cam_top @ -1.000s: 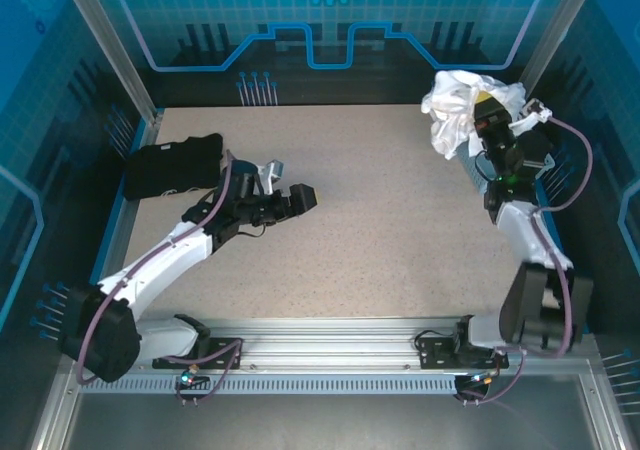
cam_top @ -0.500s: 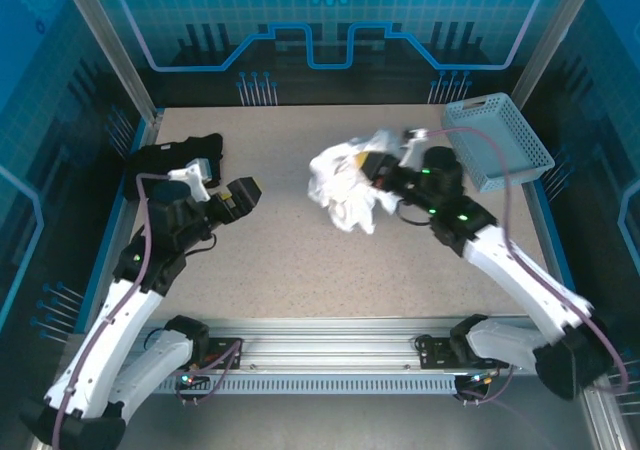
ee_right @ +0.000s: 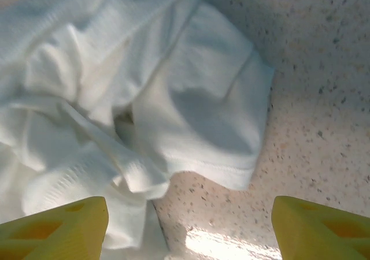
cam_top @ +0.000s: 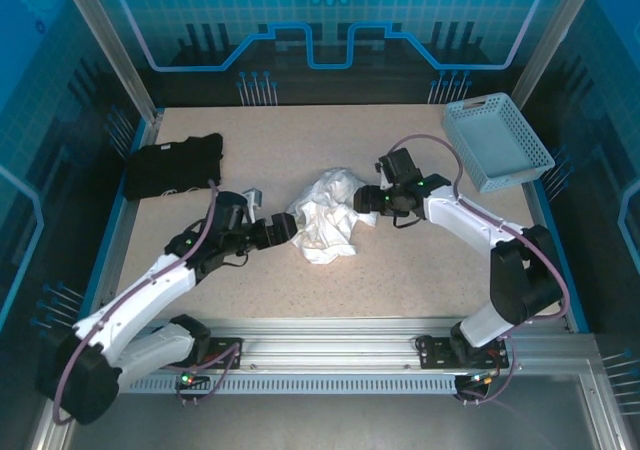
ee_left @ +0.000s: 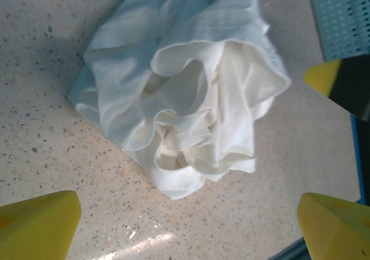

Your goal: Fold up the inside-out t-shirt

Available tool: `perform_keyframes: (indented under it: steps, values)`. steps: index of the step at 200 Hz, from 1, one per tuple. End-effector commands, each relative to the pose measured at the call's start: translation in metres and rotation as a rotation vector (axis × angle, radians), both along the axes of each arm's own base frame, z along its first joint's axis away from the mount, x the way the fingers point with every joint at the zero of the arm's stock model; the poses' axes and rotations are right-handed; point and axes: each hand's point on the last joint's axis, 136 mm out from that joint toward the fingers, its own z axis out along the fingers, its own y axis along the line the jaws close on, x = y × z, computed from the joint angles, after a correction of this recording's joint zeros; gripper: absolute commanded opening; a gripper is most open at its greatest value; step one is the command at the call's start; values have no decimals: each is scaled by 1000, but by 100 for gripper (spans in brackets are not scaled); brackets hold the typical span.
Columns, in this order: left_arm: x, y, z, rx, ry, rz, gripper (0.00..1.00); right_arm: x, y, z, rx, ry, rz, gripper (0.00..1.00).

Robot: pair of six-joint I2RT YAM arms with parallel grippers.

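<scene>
The inside-out t-shirt [cam_top: 323, 217] lies crumpled in a white heap on the speckled table, near the middle. My left gripper [cam_top: 284, 229] hovers just left of the heap, open, its yellow fingertips [ee_left: 38, 223] wide apart over bare table short of the t-shirt [ee_left: 185, 92]. My right gripper [cam_top: 367, 202] is at the heap's right edge, open and holding nothing. In the right wrist view the t-shirt [ee_right: 144, 86] spreads ahead of that gripper [ee_right: 191, 231], a fold lying close to its left fingertip [ee_right: 55, 228]. A finger of the right gripper [ee_left: 345, 85] shows beyond the cloth.
A folded black garment [cam_top: 172, 166] lies at the back left of the table. A light blue mesh basket [cam_top: 497, 141] stands at the back right, its corner [ee_left: 341, 17] seen from the left wrist. Blue walls ring the table.
The right arm carried the t-shirt from the back right to the table's middle and let it go, its jaws opening. The left arm swung in toward the heap.
</scene>
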Motion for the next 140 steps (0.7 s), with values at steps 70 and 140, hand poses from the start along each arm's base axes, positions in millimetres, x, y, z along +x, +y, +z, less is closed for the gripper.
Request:
perform_keyframes:
  steps: [70, 140]
  values:
    - [55, -23, -66, 80, 70, -21, 63, 12, 9, -68, -59, 138, 53, 72]
    - [84, -22, -71, 75, 62, 2, 25, 31, 3, -43, -90, 36, 51, 13]
